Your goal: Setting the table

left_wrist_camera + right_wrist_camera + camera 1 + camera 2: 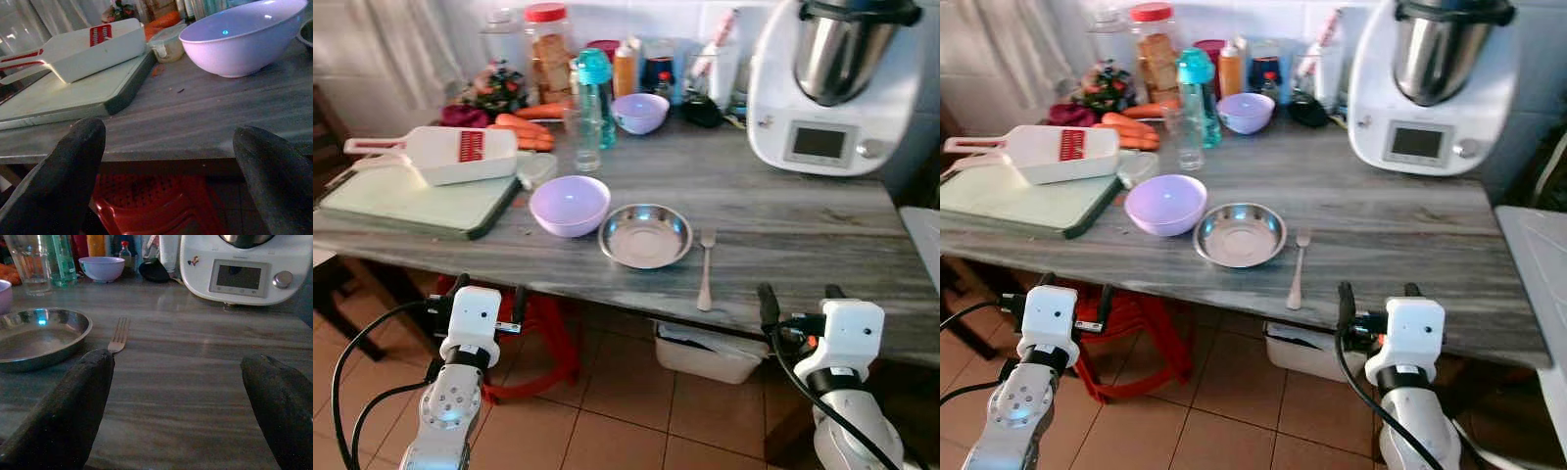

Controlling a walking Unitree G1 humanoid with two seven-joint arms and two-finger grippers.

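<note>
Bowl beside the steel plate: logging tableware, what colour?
Lilac bowl, clearest in the left eye view.

Grey wood-grain bench [783,220]. Near the front edge, a steel plate [645,235], with a fork [706,266] just beside it on the right, tines pointing to the wall. A lilac bowl [570,205] is touching or nearly touching the plate's left side. Far left, a pale green cutting board [411,201] with a white mandoline slicer [445,154] on top. A small lidded container [536,169] sits by the board's corner. Behind, a clear glass [586,137], a teal bottle [595,93], a second lilac bowl [640,113], carrots [524,130], a red-lidded jar [548,49]. Back right, a white kitchen machine [830,83] with a steel jug. More bottles stand along the wall, blurry.
</note>
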